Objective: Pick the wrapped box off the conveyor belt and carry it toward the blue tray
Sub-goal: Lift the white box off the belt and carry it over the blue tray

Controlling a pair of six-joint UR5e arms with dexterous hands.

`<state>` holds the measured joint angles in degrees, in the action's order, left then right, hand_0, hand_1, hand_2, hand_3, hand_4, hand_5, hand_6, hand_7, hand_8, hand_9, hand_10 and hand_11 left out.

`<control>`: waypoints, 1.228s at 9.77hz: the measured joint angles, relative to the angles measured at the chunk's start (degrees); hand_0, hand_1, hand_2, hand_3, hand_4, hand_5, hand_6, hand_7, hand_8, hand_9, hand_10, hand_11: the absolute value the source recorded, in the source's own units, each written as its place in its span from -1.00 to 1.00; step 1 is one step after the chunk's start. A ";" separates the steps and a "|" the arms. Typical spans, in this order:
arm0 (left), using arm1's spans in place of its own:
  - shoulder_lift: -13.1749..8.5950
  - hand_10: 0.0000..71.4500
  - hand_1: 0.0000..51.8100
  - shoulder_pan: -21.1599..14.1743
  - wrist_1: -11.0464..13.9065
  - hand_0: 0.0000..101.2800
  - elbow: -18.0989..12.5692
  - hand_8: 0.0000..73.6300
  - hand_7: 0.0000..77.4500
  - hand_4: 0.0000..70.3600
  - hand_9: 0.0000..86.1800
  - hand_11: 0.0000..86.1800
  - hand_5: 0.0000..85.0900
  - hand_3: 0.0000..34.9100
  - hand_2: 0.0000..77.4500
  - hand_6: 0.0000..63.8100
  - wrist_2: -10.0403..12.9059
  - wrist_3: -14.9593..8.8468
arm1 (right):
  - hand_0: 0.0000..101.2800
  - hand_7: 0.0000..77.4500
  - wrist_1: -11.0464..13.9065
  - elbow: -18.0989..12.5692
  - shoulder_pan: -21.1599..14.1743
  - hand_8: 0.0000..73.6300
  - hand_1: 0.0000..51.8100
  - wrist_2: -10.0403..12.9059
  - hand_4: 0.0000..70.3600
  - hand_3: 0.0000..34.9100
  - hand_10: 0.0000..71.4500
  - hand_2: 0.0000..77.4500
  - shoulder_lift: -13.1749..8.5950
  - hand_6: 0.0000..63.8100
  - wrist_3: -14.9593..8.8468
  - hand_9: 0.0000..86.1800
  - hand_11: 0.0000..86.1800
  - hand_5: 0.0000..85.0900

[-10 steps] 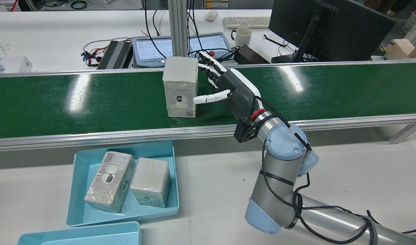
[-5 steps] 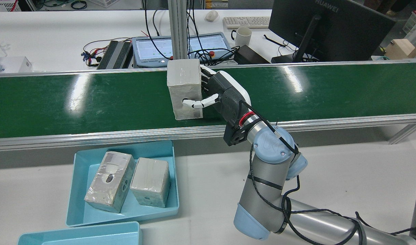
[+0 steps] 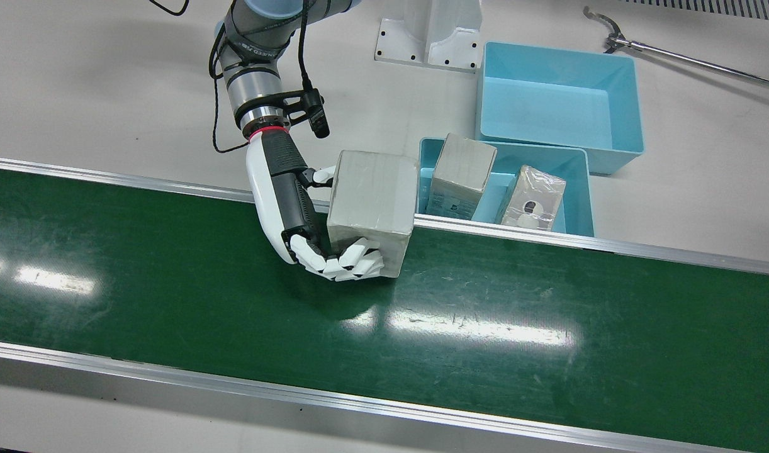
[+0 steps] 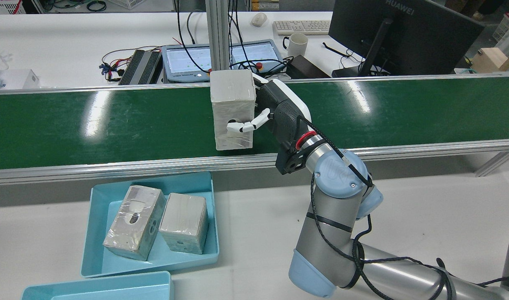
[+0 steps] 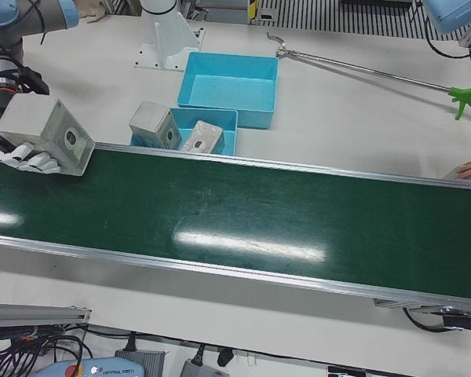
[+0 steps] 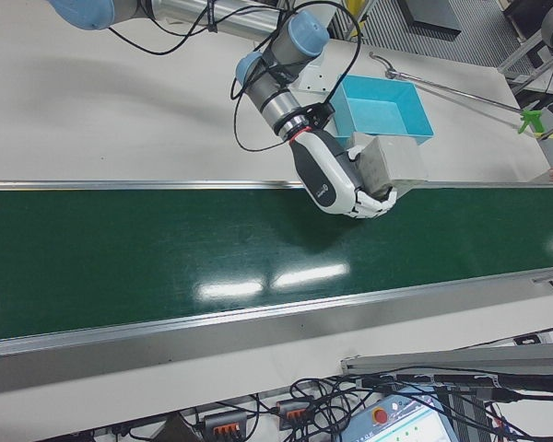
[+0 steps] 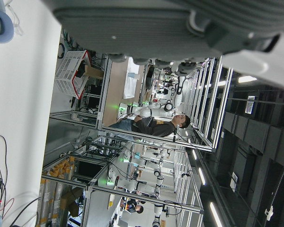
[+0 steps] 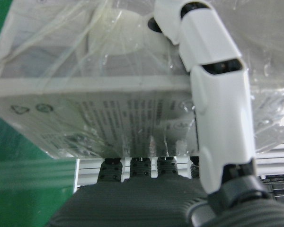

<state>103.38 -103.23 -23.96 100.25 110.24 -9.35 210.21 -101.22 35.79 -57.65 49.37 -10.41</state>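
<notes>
Two light-blue plastic trays sit on the white table beside the conveyor; the nearer blue tray [image 4: 152, 260] holds two film-wrapped grey boxes [image 4: 134, 228] side by side, and the second tray [image 3: 559, 104] stands just behind it with nothing in it. My right hand [image 4: 275, 114], black-backed with white fingers, is clamped on the grey box wrapped in clear film [image 4: 233, 109]: the thumb presses the face with the round hole, and the other fingers [image 3: 343, 261] curl round the opposite face, as the front view shows. The wrapped box stands upright in the rear view, its lower edge over the green conveyor belt [image 4: 113, 121] close to the near aluminium rail; whether it touches the belt I cannot tell. In the right hand view the film-covered box [image 8: 113, 85] fills the picture, held clear of my palm with the thumb lying across it. In the front view the box sits just beside the nearer tray, across the rail from it. My left hand appears only as a dark blurred edge in its own camera, so I cannot tell how its fingers are set.
</notes>
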 joint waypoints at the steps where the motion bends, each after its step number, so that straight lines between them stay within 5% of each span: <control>1: 0.00 -1.00 -1.00 0.00 0.00 -1.00 0.00 -0.99 -0.99 -1.00 -1.00 -0.99 -0.97 -1.00 -0.97 -0.98 0.00 0.00 | 0.00 0.00 2.08 -3.47 -0.16 0.19 -0.52 0.76 -0.35 -0.96 0.11 -0.11 0.00 -0.04 -0.45 -0.28 -0.41 0.22; 3: 0.00 -1.00 -1.00 0.00 0.00 -1.00 0.00 -0.99 -0.99 -1.00 -0.99 -0.99 -0.97 -1.00 -0.99 -1.00 0.00 0.00 | -0.03 0.11 5.13 -9.18 -1.54 0.41 -0.52 2.36 -0.35 -0.85 0.40 -0.11 -0.26 0.08 -2.60 -0.22 -0.29 0.33; 6: 0.00 -0.98 -1.00 0.00 0.00 -1.00 0.00 -0.99 -0.99 -1.00 -0.99 -0.99 -0.97 -1.00 -0.99 -0.98 0.00 0.00 | -0.04 0.20 5.76 -10.24 -6.09 0.53 -0.52 6.24 -0.35 -0.95 0.45 -0.11 -2.66 0.16 -9.99 -0.16 -0.14 0.40; 7: 0.00 -0.98 -1.00 0.00 0.00 -1.00 0.00 -0.99 -0.99 -1.00 -0.99 -0.99 -0.97 -1.00 -0.97 -1.00 0.00 0.00 | -0.04 0.37 5.12 -8.66 -7.84 0.47 -0.52 8.07 -0.32 -0.91 0.40 -0.11 -4.40 0.20 -12.21 0.10 0.18 0.50; 8: 0.00 -0.98 -1.00 0.00 0.00 -1.00 0.00 -0.99 -0.99 -1.00 -0.99 -0.99 -0.97 -1.00 -0.97 -1.00 0.00 0.00 | -0.04 0.37 3.82 -5.87 -9.42 0.47 -0.96 9.33 -0.32 -0.98 0.40 0.08 -6.98 0.20 -13.76 0.10 0.18 0.50; 9: 0.00 -1.00 -1.00 0.00 0.00 -1.00 0.00 -0.99 -0.99 -1.00 -1.00 -0.99 -0.97 -1.00 -0.97 -1.00 0.00 0.00 | -0.04 0.46 2.33 -3.13 -10.59 0.30 -0.98 10.12 -0.32 -0.99 0.30 0.15 -9.45 0.20 -15.27 0.56 0.53 0.62; 11: 0.00 -1.00 -1.00 0.00 0.00 -1.00 0.00 -0.99 -0.99 -1.00 -0.99 -0.99 -0.97 -1.00 -0.99 -0.98 0.00 0.00 | -0.04 0.55 -1.42 1.95 -12.76 0.27 -0.98 10.89 -0.32 -1.00 0.24 0.15 -12.37 0.20 -17.73 0.57 0.47 0.62; 12: 0.00 -1.00 -1.00 0.00 0.00 -1.00 0.00 -0.99 -0.99 -1.00 -0.99 -0.99 -0.97 -1.00 -0.97 -0.98 0.00 0.00 | -0.03 0.55 -2.88 4.05 -14.03 0.17 -0.98 10.77 -0.32 -1.00 0.05 0.15 -12.87 0.20 -18.31 0.57 0.29 0.62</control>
<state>103.37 -103.23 -23.96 100.25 110.24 -9.35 207.33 -97.17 21.76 -46.88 36.50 -28.72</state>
